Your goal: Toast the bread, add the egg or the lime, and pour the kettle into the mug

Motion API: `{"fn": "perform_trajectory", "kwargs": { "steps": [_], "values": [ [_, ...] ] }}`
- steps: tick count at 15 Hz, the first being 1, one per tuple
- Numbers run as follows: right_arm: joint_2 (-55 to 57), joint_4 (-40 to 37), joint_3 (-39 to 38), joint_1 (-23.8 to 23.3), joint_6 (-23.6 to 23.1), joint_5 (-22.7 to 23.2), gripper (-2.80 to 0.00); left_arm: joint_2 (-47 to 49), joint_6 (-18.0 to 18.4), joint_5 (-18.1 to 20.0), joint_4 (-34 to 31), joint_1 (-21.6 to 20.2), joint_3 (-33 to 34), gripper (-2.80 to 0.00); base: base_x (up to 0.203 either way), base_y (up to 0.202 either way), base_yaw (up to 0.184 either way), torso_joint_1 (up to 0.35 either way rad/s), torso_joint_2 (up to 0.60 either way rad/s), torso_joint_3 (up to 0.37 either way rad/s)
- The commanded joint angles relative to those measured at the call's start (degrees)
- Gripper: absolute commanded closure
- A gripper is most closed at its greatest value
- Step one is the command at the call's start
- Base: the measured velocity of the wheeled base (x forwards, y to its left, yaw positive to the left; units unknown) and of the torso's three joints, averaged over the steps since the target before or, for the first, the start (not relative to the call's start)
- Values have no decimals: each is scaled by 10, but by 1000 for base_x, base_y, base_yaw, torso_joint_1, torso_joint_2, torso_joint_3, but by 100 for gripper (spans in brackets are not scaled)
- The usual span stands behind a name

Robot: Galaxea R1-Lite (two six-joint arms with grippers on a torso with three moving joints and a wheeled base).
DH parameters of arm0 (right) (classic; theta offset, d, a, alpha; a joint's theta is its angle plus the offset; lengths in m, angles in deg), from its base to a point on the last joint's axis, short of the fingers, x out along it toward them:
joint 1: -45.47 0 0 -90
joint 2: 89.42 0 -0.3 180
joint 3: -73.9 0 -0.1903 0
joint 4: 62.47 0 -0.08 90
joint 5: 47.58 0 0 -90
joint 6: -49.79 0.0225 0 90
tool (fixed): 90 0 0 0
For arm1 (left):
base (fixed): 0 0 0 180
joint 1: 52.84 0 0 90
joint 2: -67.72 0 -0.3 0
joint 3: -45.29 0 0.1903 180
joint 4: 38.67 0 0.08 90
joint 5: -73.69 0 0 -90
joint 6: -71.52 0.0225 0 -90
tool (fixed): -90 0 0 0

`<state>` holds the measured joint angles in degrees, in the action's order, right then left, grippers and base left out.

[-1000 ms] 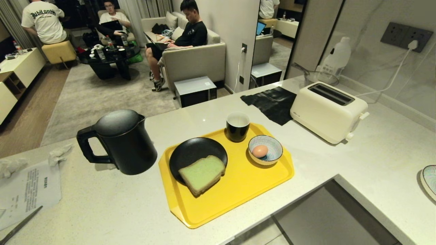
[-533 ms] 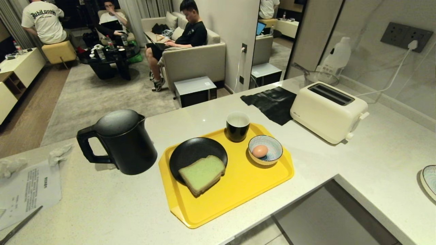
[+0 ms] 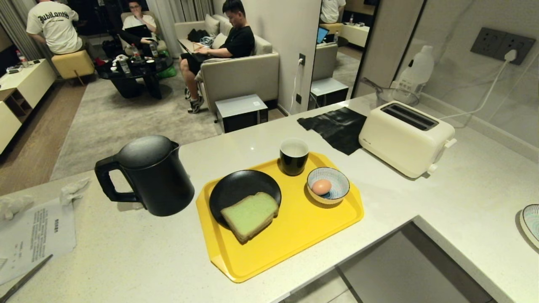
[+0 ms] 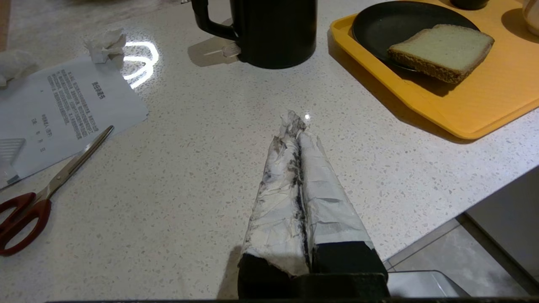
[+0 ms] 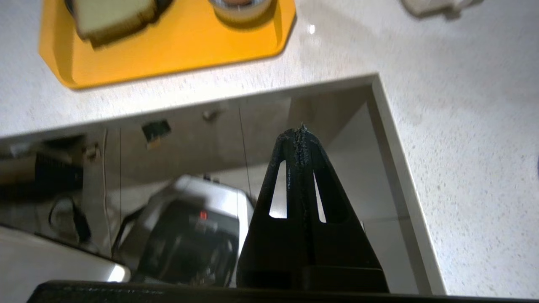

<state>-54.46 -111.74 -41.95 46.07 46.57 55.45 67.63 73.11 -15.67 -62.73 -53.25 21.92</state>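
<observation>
Both claws were clenched on nothing. Left gripper [image 4: 294,122], its fingers wrapped in white tape and pressed tip to tip, hung over the bare speckled countertop [image 3: 126,252], near the kettle [image 4: 273,31] and a corner of the yellow tray [image 4: 463,113]. Right gripper [image 5: 300,131], black and likewise pinched together, was held out past the counter's front edge, over the recess below it, with the tray's near edge ahead of it. Neither arm showed in the head view.

On the countertop, the matte-black kettle [image 3: 149,174] stood upright just left of the tray [image 3: 294,240], its handle turned away from it. On the tray sat a black plate [image 3: 240,189] with the bread [image 3: 250,215] lying across its near rim, pale green face up. Behind the plate stood the mug [image 3: 294,156], upright. Beside it a blue-striped bowl [image 3: 337,189] held the egg [image 3: 321,186]. Right of the tray, apart from it, stood a cream toaster [image 3: 406,136], 2 slots up and plugged into the wall. A printed sheet [image 4: 67,109] and red-handled scissors [image 4: 38,198] lay at the counter's left. Beyond the counter, 3 people sat in the lounge.
</observation>
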Motion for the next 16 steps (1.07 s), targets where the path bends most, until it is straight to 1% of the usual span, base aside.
{"fn": "perform_trajectory", "kwargs": {
  "steps": [1,4,8,10,13,15,16],
  "values": [
    [155,-28,54,0,-20,-3,0,0,-1,0,0,0,0,0,0,0,0,0,0,0],
    [286,-41,114,1,-44,-16,0,0,-1,0,0,0,0,0,0,0,0,0,0,0],
    [438,-45,218,18,-75,-3,0,0,-1,0,0,0,0,0,0,0,0,0,0,0],
    [499,-45,245,23,-104,-1,0,0,-1,0,0,0,0,0,0,0,0,0,0,0],
    [570,-40,269,38,-136,-2,0,0,-1,0,0,0,0,0,0,0,0,0,0,0],
    [578,-52,270,56,-188,-4,0,0,-1,0,0,0,0,0,0,0,0,0,0,0],
    [576,-78,267,65,-215,-16,0,0,-1,0,0,0,0,0,0,0,0,0,0,0]
  ]
}}
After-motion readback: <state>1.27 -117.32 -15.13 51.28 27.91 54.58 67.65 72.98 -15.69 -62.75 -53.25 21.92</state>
